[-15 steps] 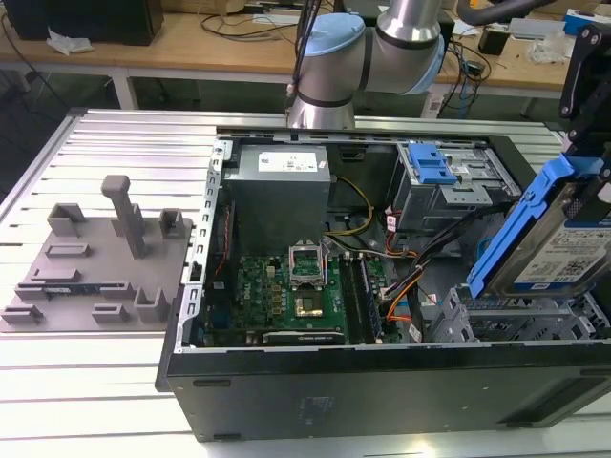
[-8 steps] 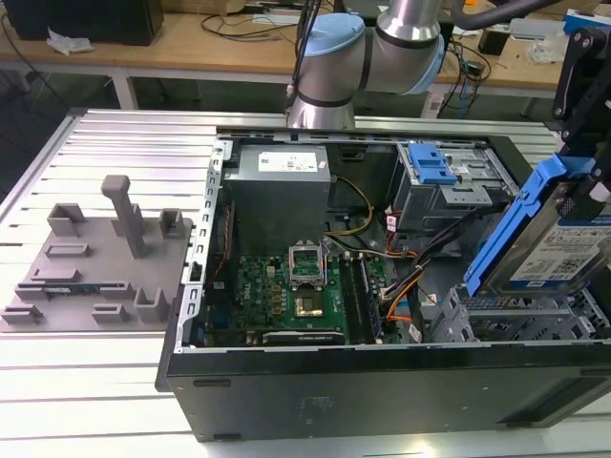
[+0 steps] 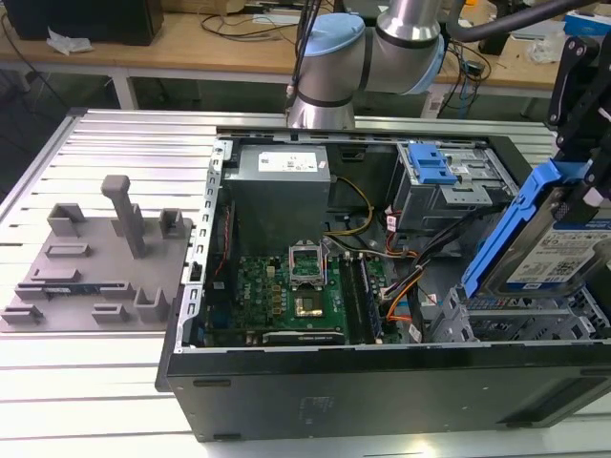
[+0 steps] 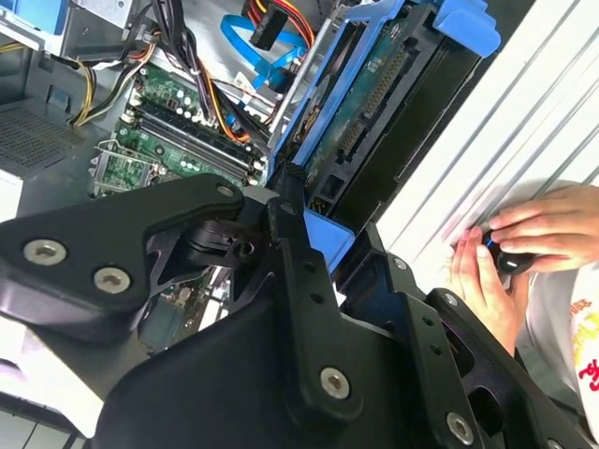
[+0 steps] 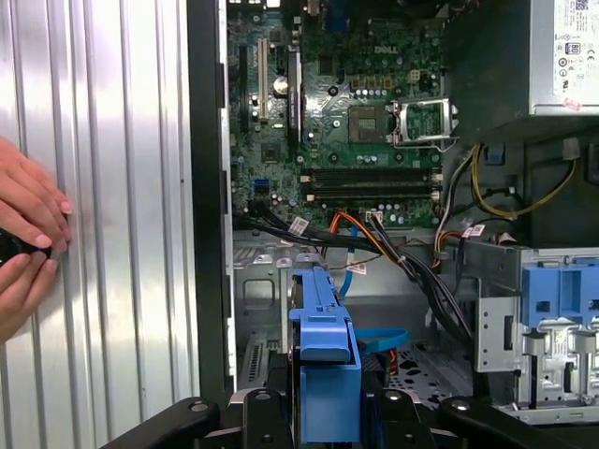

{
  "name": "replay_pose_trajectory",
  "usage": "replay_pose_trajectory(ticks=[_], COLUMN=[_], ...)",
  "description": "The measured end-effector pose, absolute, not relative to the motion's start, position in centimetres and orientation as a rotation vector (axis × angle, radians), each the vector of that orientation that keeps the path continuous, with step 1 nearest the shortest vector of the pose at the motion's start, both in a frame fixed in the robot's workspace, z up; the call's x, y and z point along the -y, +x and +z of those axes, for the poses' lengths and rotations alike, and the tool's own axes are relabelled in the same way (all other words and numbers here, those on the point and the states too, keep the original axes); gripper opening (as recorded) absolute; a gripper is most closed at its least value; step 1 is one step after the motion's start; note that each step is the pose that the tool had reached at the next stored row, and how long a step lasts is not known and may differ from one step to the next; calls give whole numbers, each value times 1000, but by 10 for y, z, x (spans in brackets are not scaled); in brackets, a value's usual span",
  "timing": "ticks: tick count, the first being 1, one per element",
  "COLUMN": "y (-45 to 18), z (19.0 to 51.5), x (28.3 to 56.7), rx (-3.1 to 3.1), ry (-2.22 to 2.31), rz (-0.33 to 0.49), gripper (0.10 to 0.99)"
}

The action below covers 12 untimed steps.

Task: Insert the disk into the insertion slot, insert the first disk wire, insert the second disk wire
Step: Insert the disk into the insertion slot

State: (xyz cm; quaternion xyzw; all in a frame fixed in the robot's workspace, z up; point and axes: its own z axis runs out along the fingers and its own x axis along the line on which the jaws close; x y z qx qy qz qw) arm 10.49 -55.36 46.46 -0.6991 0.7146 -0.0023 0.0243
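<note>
Robot claw (image 3: 585,197) pinching the disk (image 3: 563,256) by its blue carrier, tilted over an open computer case (image 3: 382,391).
The disk's lower edge sits at the insertion slot (image 3: 520,322) – close against the case's wall on the exterior view's right. The second disk wire (image 5: 379,339) loops on the floor below; the first disk wire (image 3: 399,291) lies by the motherboard (image 3: 286,286). 2 hands (image 5: 33,213) rest on the ribbed table (image 3: 115,134) outside.

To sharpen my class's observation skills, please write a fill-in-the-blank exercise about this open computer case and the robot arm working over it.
The jaws of the black gripper are shut on a silver hard drive framed in a ____ plastic carrier.
The drive is held tilted over the low grey perforated metal cage at the exterior view's ____.
In the second wrist view, a person's ____ hold a small black object.
Missing words: blue; right; hands.
</note>
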Motion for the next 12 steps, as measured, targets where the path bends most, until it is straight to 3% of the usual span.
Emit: replay_pose_trajectory(ticks=[12], y=[106], z=[455], x=[553], rx=[-2211], ry=[-2163], rz=[-7], gripper=[369])
